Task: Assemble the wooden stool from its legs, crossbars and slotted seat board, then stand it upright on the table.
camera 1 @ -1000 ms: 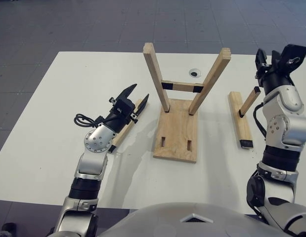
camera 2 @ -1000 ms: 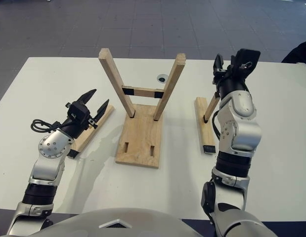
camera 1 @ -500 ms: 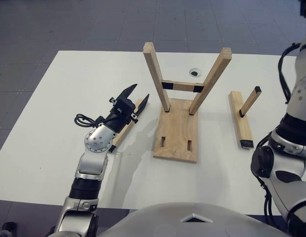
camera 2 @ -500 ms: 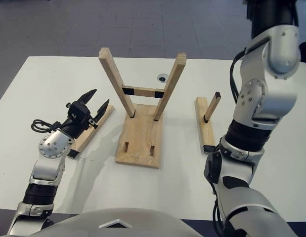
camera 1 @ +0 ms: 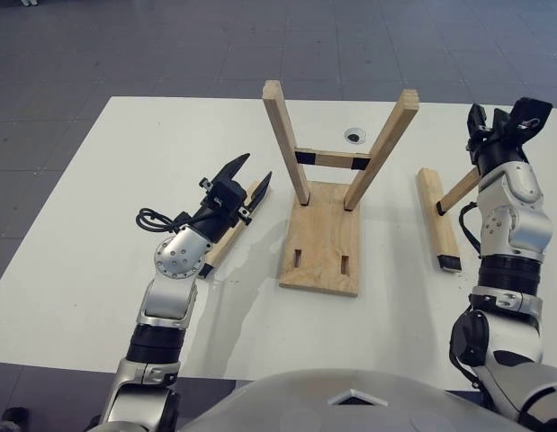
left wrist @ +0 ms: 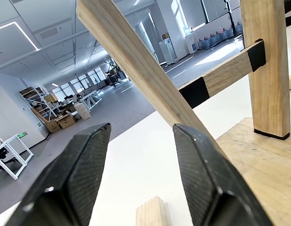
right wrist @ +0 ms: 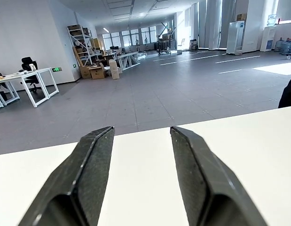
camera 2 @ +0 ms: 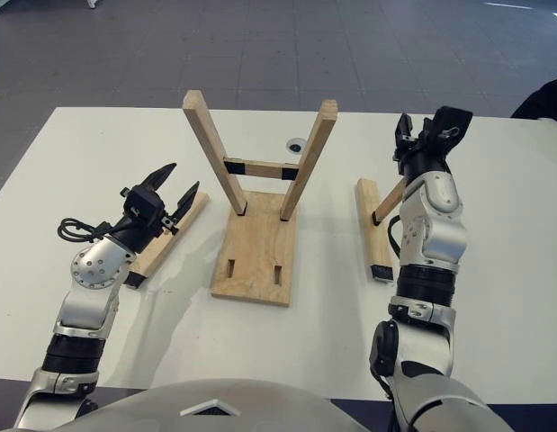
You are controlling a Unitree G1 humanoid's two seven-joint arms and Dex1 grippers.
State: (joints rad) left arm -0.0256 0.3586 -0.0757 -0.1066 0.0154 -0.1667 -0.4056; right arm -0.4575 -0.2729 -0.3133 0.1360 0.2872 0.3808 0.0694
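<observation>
Left gripper (camera 1: 250, 173): black fingers (left wrist: 79, 188) part open, nothing held. It hovers well above the far end of a pale wooden leg (camera 1: 226, 232) lying flat on the white desk (camera 1: 89, 225), left of the board. In the left wrist view that leg's end sits under the gap between the fingers.

Right gripper (camera 2: 415, 121): open, nothing held, raised over the desk's right side, pointing away from the robot. Just beside its wrist a short crossbar stub (camera 1: 455, 189) tilts up out of a second flat leg (camera 1: 437, 219), which has a black cap on its near end. Can't tell if the arm touches the stub.

Centre: rectangular slotted wooden seat board (camera 1: 321, 243) flat on the desk. Two upright legs, left one (camera 1: 287, 144) and right one (camera 1: 381, 148), stand in its far end, splayed outward and joined by a black-taped crossbar (camera 1: 331, 158). Two near slots (camera 1: 297, 258) are unfilled. Round cable hole (camera 1: 354, 135) in the desk just behind the board.
</observation>
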